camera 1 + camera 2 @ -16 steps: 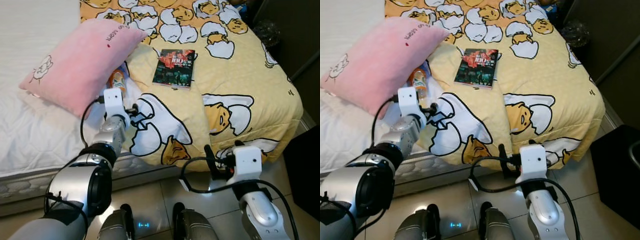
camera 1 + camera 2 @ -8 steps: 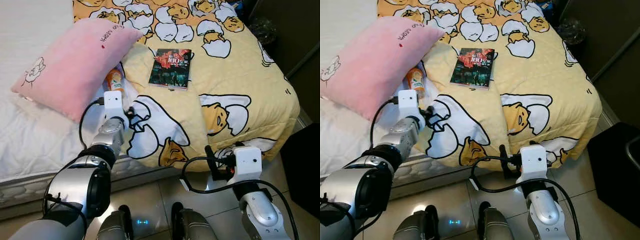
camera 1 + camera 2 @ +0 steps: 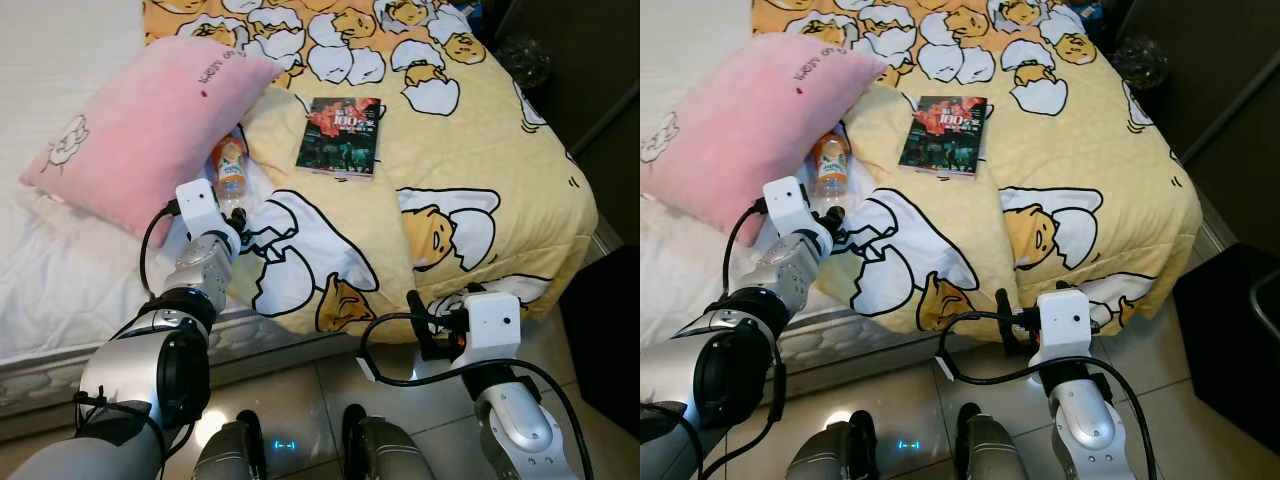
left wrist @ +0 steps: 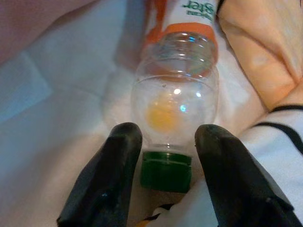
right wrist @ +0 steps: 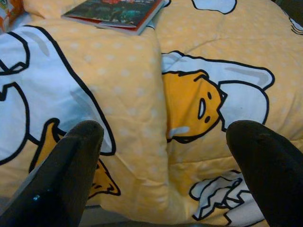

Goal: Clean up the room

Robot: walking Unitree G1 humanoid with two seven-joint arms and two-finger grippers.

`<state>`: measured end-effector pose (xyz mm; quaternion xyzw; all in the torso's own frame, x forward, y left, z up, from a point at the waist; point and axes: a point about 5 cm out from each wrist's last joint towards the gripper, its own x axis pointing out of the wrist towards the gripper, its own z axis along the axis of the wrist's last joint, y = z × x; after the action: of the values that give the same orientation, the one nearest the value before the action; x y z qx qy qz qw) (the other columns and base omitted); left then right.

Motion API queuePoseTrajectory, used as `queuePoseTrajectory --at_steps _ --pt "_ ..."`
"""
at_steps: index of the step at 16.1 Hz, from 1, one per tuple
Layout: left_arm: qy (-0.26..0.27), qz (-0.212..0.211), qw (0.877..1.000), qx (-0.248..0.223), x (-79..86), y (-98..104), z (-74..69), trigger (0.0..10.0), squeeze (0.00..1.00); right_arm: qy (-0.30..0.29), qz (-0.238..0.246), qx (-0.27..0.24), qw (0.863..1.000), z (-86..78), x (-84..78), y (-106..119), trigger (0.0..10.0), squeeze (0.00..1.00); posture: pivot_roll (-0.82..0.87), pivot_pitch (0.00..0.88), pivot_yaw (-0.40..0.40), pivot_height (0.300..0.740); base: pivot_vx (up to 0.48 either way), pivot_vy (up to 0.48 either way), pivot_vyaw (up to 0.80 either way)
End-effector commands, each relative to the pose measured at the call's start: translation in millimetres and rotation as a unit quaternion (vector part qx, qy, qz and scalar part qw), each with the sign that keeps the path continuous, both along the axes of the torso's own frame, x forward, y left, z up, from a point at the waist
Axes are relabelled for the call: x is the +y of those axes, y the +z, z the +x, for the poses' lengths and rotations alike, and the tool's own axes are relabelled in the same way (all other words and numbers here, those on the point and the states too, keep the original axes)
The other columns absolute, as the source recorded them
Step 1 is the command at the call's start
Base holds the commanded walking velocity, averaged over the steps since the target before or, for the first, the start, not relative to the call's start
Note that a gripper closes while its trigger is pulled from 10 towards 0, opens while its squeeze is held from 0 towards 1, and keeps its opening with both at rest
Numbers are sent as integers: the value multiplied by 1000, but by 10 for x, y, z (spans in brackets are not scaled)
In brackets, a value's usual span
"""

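Observation:
A clear plastic bottle (image 3: 229,165) with an orange label and a green cap (image 4: 165,170) lies on the white sheet, between the pink pillow (image 3: 140,120) and the folded edge of the yellow duvet (image 3: 470,150). My left gripper (image 3: 240,211) is open at the bottle's cap end. In the left wrist view its two fingertips (image 4: 124,142) stand on either side of the bottle's neck, just above the cap. A dark paperback book (image 3: 340,135) rests flat on the duvet. Low at the bed's foot, my right gripper (image 3: 420,325) is open with nothing between its fingers.
The bed's white mattress (image 3: 60,270) runs along the left. Dark furniture (image 3: 600,60) stands to the right of the bed, with a crumpled clear bag (image 3: 527,62) beside it. Tiled floor (image 3: 300,400) lies below, where my feet stand.
My left gripper has moved left off the duvet's edge and up to the bottle's cap end. The right arm has stayed where it was.

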<state>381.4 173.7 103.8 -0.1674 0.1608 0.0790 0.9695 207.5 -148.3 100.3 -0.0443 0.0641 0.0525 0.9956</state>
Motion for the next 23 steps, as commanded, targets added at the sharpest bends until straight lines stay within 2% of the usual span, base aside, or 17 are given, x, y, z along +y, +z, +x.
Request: queuePoseTrajectory --at_steps 1,3,5,6,7,8,9,10,11,14,18,23 --pt "3 -33 999 -22 18 89 41 0 0 -2 2 8 1000 -6 4 -25 10000 0 -266 222 -70 740 0 0 0" --pt "-7 -32 999 -42 17 180 81 0 0 -1 3 8 1000 4 9 -27 10000 0 -260 224 -70 740 0 0 0" --pt "-34 33 998 -39 -7 195 88 0 0 0 3 9 1000 7 10 -30 10000 0 -258 224 -72 740 0 0 0" --pt "-45 80 995 -31 -8 163 73 7373 90 3 2 8 1000 11 17 -30 10000 0 -264 221 -71 740 0 0 0" --pt "-50 86 994 -39 -16 177 77 0 1000 2 2 8 1000 15 15 -29 10000 0 -267 219 -72 740 0 0 0" --pt "-58 87 993 -49 -39 201 87 0 1000 2 1 7 1000 16 13 -30 10000 0 -267 215 -70 740 0 0 0" --pt "-64 107 991 -48 -62 213 94 0 1000 1 1 7 1000 15 10 -31 10000 0 -268 211 -69 740 0 0 0" --pt "-74 127 988 -47 -89 228 103 3882 1000 1 0 7 1000 12 8 -33 10000 0 -269 209 -68 740 0 0 0" --pt "-78 135 987 -48 -109 240 110 10000 1000 1 0 7 1000 12 6 -34 10000 0 -269 205 -67 740 0 0 0" --pt "-69 175 981 -47 -79 272 122 10000 1000 2 0 4 1000 24 9 -23 10000 0 -270 198 -66 740 0 0 0" --pt "-86 222 971 -29 -99 226 107 10000 1000 0 0 5 1000 19 9 -27 10000 0 -272 200 -64 740 0 0 0" --pt "-89 219 972 6 -65 73 40 10000 1000 4 8 7 1000 -17 -12 -37 10000 0 -275 205 -65 740 0 0 0"
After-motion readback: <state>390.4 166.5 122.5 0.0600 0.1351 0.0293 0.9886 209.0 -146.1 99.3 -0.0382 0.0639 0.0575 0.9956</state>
